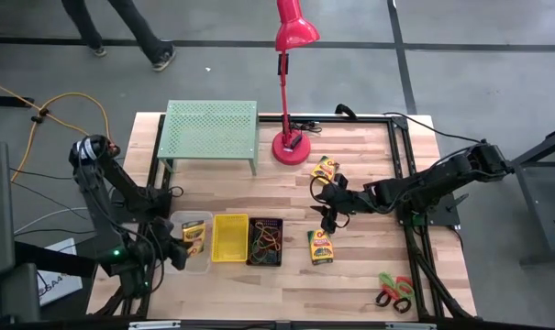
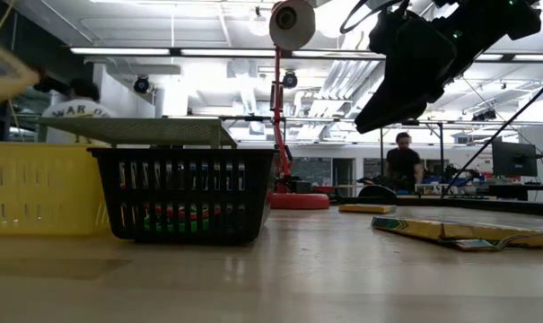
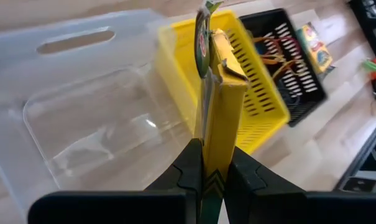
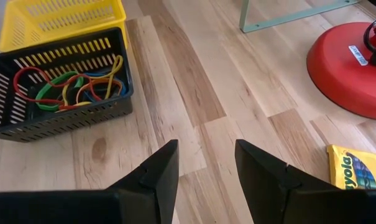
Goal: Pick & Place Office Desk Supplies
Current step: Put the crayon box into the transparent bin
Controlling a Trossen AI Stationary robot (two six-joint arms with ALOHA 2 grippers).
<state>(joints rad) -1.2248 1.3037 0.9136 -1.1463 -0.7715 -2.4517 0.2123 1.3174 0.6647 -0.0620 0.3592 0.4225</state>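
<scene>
Left gripper (image 3: 214, 177) pinching the small yellow cardboard crayon box (image 3: 220, 118) over the clear plastic bin (image 3: 82, 124): lower it before releasing, I reckon; right gripper (image 4: 206, 171) spread, empty.

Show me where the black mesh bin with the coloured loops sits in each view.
High view: black mesh bin, right of the yellow slotted plastic bin.
Low view: black bin centre-left, yellow bin on its left.
Left wrist view: behind the yellow bin, upper right.
Right wrist view: upper left, yellow bin beyond.
Shared landmark: the yellow bin.
</scene>
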